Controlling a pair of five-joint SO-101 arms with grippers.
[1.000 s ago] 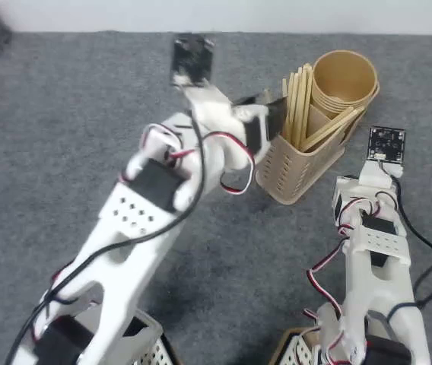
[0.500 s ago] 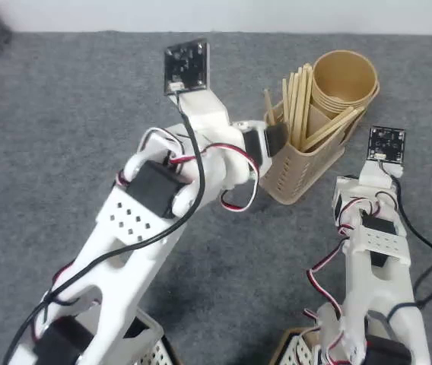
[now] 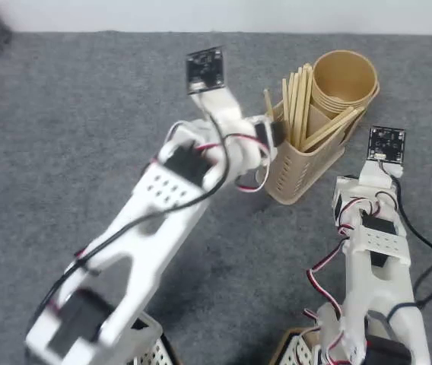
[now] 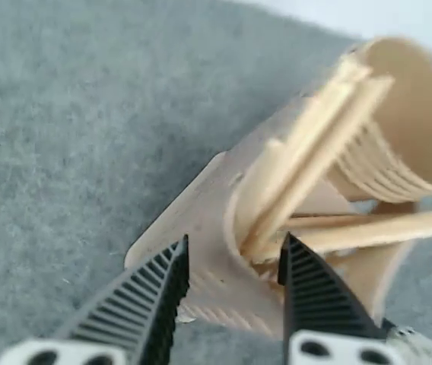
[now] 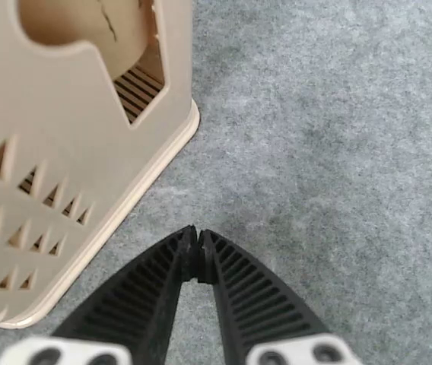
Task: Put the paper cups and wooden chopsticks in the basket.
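Note:
The tan slotted basket (image 3: 301, 171) stands upright with a stack of paper cups (image 3: 344, 76) and several wooden chopsticks (image 3: 300, 106) inside it. My left gripper (image 3: 276, 131) sits at the basket's left corner. In the left wrist view this gripper (image 4: 231, 266) is open, its fingers either side of the basket's corner (image 4: 201, 228), with chopsticks (image 4: 307, 175) and the cups (image 4: 414, 122) just beyond. My right gripper (image 5: 195, 245) is shut with nothing in it. It hovers over the grey carpet beside the basket's base (image 5: 71, 160).
Grey carpet (image 3: 71, 129) covers the table, bare to the left and in front of the basket. The right arm (image 3: 376, 236) stands close to the basket's right side. White slotted bases (image 3: 151, 342) sit at the near edge.
My left arm has swung to the right, closer to the basket. One chopstick now leans at the basket's left corner. The right arm has not moved.

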